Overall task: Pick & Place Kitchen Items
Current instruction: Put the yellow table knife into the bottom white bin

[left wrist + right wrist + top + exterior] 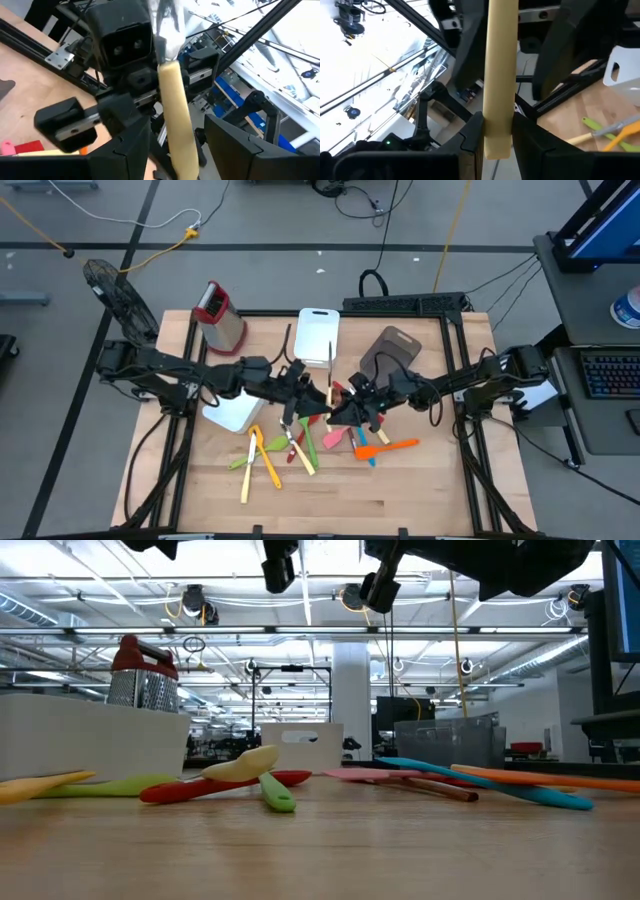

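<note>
A piece of cutlery with a pale-yellow handle (172,110) and a shiny metal end (330,358) hangs above the table's middle. My right gripper (496,134) is shut on it, reaching in from the right. My left gripper (177,137) faces it from the left and stands open, one finger on either side of the handle and a gap on both sides. Several coloured utensils (300,442) lie flat on the wooden table (400,500) below, among them green, yellow, red, pink, blue and orange ones. My right gripper pinches the pale-yellow handle near its free end (497,142) between its two fingers. The fingers come in about level from the table's right and lie across the handle. The cutlery is lifted clear of the table, its metal end toward the far edge.
A steel grater with a red top (220,315) stands at the far left. A white bin (232,415) sits under my left arm. A white bin (318,328) and a grey one (392,350) stand at the far side. The table's near strip is bare wood.
</note>
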Controlling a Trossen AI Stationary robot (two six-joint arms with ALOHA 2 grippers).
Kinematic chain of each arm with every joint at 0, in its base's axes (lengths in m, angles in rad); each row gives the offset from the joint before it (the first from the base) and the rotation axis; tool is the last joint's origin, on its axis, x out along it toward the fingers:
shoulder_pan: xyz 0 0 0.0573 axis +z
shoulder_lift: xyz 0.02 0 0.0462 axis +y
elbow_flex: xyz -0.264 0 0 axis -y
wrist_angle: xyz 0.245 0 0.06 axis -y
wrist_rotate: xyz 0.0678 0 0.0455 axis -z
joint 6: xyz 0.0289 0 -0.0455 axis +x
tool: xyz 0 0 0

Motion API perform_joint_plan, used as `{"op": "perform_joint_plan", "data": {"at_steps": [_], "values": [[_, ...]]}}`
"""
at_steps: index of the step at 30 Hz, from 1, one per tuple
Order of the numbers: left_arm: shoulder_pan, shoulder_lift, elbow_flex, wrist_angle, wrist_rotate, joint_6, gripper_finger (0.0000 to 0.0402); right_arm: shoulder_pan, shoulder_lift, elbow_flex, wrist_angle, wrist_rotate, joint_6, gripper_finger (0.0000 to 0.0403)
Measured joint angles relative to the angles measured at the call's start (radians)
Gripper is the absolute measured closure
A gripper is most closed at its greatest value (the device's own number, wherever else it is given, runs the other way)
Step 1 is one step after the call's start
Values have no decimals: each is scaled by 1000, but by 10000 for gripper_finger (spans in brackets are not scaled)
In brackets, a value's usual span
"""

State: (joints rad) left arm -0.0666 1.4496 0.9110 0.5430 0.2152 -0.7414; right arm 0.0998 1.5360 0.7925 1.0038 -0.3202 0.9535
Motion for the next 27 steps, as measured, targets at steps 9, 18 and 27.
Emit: {"op": "perform_joint_plan", "data": {"at_steps": [9, 18, 27], "values": [[0, 17, 16, 13, 9, 8, 213, 0, 0, 0, 3, 2, 0, 335], [1, 17, 16, 14, 43, 5, 353, 0, 0, 0, 10, -1, -19, 336], [1, 17, 16, 15, 60, 6, 356, 8, -1, 0, 8, 5, -31, 336]]}}
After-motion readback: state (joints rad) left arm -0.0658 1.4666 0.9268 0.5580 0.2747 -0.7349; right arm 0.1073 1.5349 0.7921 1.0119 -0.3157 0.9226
